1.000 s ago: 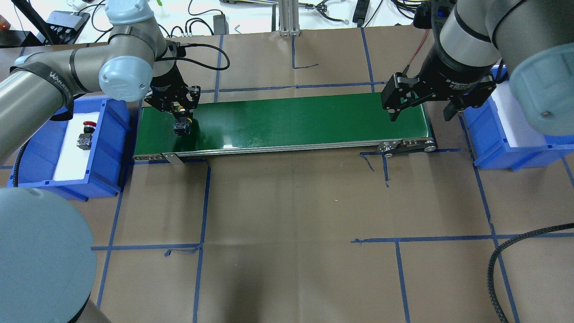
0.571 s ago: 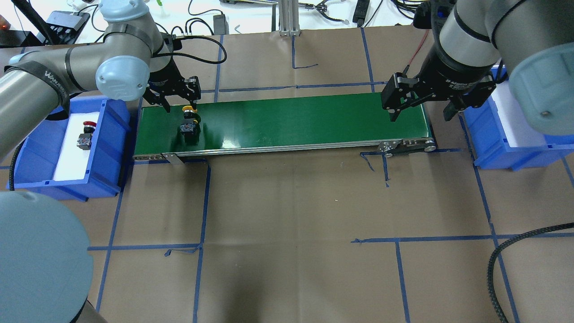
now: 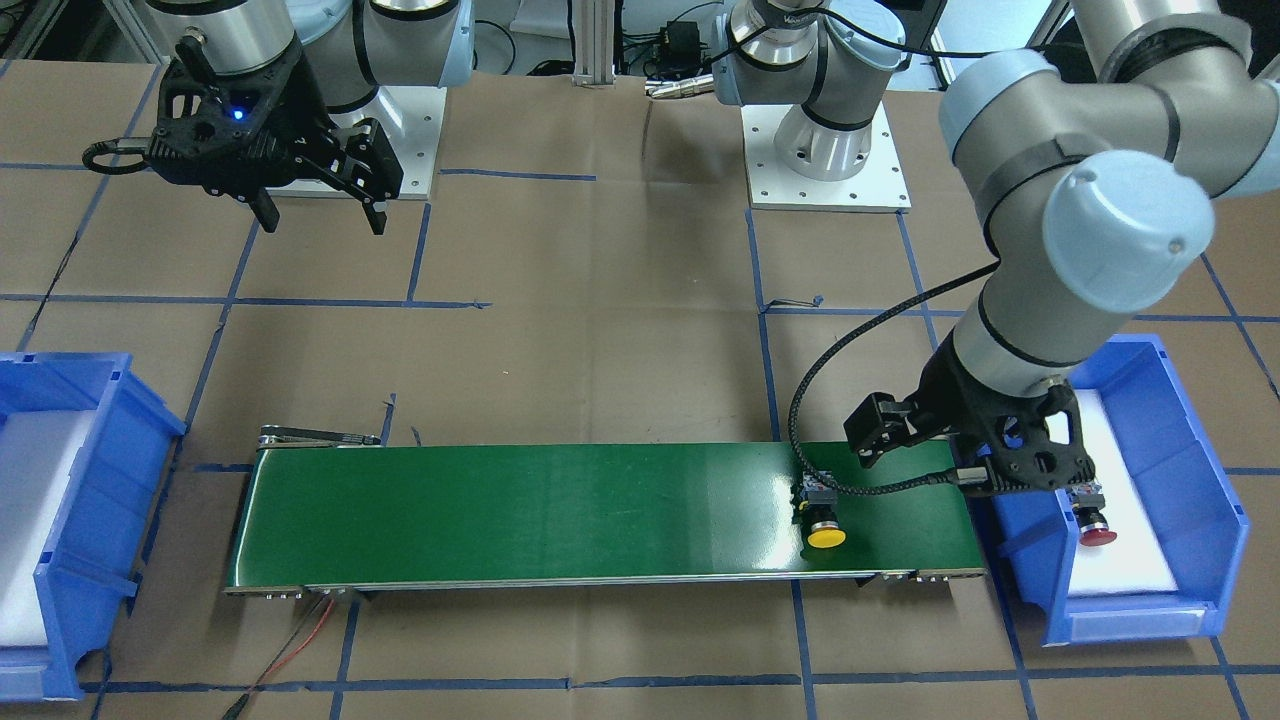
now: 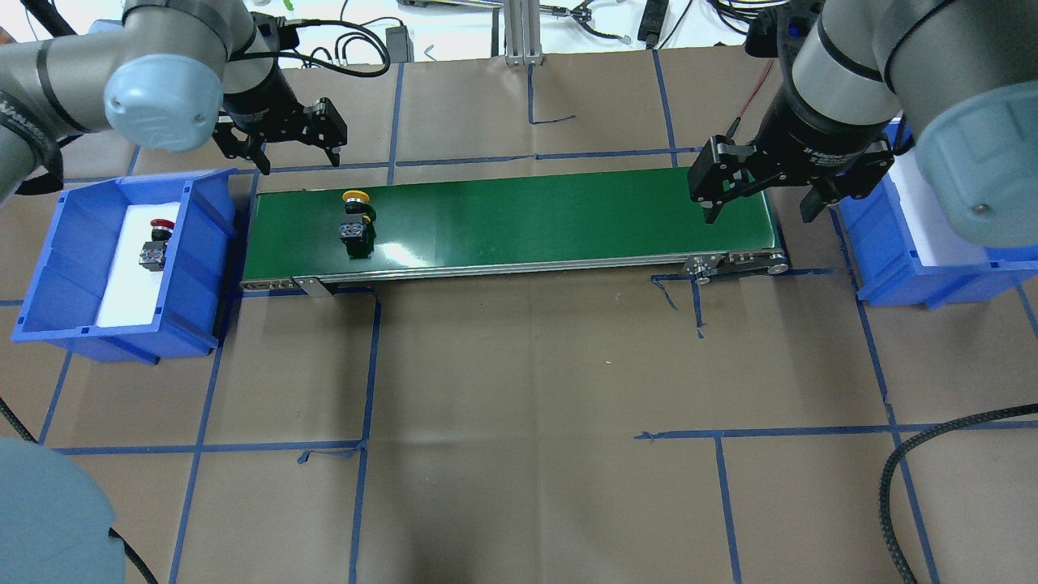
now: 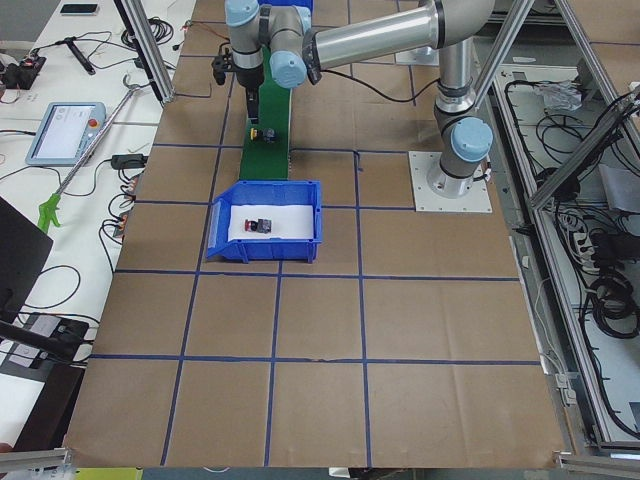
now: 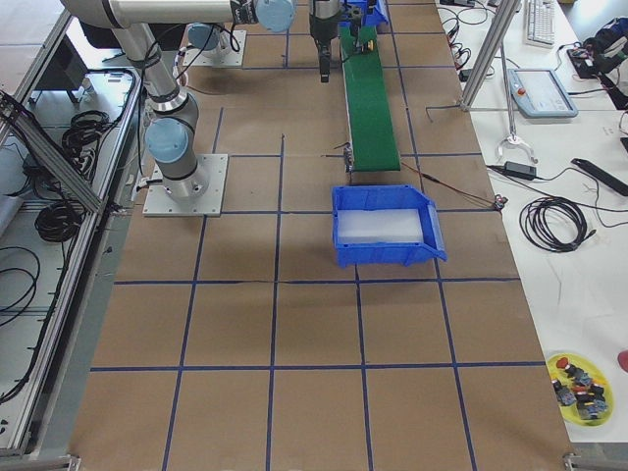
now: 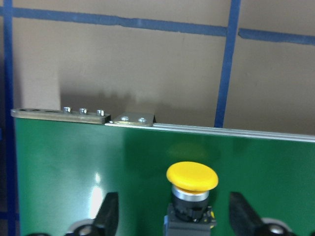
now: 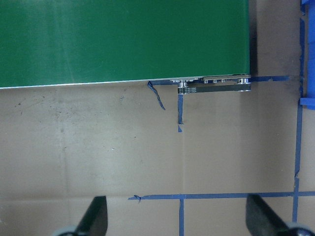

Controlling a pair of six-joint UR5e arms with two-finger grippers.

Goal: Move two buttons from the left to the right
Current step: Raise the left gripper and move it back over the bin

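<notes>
— Left claw (image 4: pixel 296 150) is empty now, with its fingers spread wide?

— Yes. One second ago it was closed on the yellow button, low on the belt. Since then it has let go and risen almost straight up, still over the belt.

— And the right claw (image 4: pixel 761 207)?

— Wide open also, with nothing between its fingers. It waits over the table beside the right end of the belt (image 4: pixel 568 215) and has not moved.

— Where are the things?

— The left bin (image 4: pixel 203 243) still keeps the red button (image 4: pixel 156 242) on its white pad. The right bin (image 4: pixel 892 259) shows no button. The yellow button (image 4: pixel 354 223) seems to lie on its side near the left end of the belt, a little further right than before.

— So what does it mean?

— I judge the first button is handed to the belt. The left claw is free for the red one, and the right claw must catch the yellow one.
</notes>
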